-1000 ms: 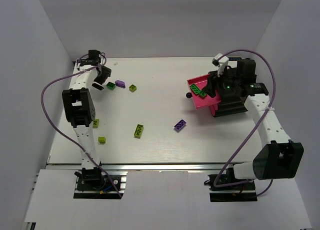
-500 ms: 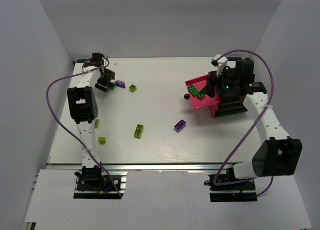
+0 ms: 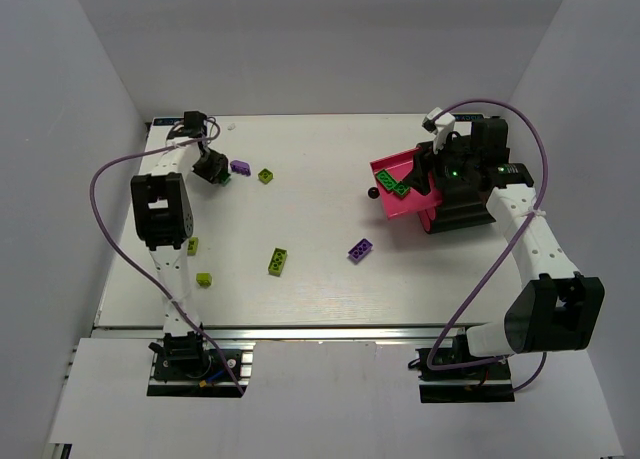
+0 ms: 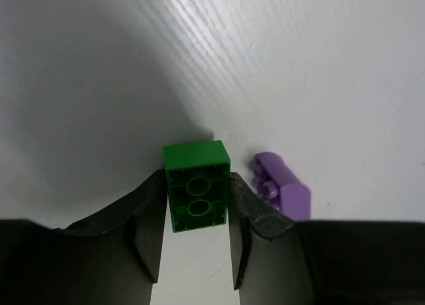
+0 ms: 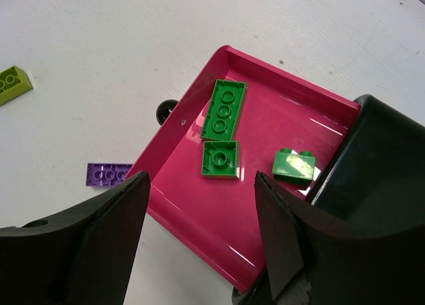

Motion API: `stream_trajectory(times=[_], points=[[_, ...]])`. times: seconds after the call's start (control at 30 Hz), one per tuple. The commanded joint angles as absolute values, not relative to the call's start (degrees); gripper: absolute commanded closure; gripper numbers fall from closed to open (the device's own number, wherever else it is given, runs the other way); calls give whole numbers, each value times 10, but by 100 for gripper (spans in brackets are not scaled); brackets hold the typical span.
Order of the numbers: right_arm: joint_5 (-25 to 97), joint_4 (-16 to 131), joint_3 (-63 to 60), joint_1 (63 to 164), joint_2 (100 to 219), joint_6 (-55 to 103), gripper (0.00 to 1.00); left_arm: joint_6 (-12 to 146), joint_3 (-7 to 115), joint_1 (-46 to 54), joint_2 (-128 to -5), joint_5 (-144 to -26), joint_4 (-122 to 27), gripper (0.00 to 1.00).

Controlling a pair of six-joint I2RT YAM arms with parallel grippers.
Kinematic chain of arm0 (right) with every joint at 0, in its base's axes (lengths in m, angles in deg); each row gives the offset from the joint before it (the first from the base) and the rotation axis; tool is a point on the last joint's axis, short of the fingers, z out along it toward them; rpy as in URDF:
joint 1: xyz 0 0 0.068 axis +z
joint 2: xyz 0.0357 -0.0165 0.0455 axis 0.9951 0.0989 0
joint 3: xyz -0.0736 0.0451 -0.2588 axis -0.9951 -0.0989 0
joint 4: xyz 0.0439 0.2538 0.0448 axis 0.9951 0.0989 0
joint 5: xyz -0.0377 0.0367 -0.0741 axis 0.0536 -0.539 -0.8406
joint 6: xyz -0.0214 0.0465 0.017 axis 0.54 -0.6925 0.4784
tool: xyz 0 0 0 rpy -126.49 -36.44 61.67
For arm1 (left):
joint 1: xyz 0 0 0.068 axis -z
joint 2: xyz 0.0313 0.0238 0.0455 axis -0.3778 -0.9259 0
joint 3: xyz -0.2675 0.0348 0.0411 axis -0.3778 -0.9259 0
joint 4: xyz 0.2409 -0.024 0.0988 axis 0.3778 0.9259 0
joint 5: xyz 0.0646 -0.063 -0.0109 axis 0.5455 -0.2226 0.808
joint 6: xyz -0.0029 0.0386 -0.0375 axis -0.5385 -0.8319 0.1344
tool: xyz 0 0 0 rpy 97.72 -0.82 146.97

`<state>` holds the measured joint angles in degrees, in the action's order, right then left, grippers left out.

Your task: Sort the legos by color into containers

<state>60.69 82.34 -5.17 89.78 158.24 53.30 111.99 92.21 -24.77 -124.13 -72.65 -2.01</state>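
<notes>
Here, the left gripper (image 4: pixel 196 208) pinches a dark green brick (image 4: pixel 196 164), one finger pressed to each flank, at the far-left part of the white table (image 4: pixel 299 66). A purple brick (image 4: pixel 284 193) lies just beside it, not touching. The right gripper (image 5: pixel 199 192) hangs spread and empty above the pink drawer (image 5: pixel 292 87), which stands drawn out from the black cabinet (image 3: pixel 468 207). Inside lie three dark green pieces: an oblong plate (image 5: pixel 224 110), a square plate (image 5: pixel 220 159) and a small block (image 5: pixel 293 165). A lime oblong brick (image 3: pixel 279 262) and a second purple brick (image 3: pixel 360 249) lie mid-table.
</notes>
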Motion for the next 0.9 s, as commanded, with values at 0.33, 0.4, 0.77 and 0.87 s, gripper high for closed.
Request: stream_trajectory(times=[0.33,0.4,0.77,0.87], points=[[637,760,-59,898,1532,509,99,920,653,-171,-930,-1156,-389,99],[610,755,-53,900,1538,490,100,956,656,-140,-941,-1189,-440,99],[553,734,-67,898,1506,473,80,1021,919,52,-1137,-1175,-441,95],[553,734,-76,897,1494,475,70,1028,1003,85,-1192,-1162,-420,92]])
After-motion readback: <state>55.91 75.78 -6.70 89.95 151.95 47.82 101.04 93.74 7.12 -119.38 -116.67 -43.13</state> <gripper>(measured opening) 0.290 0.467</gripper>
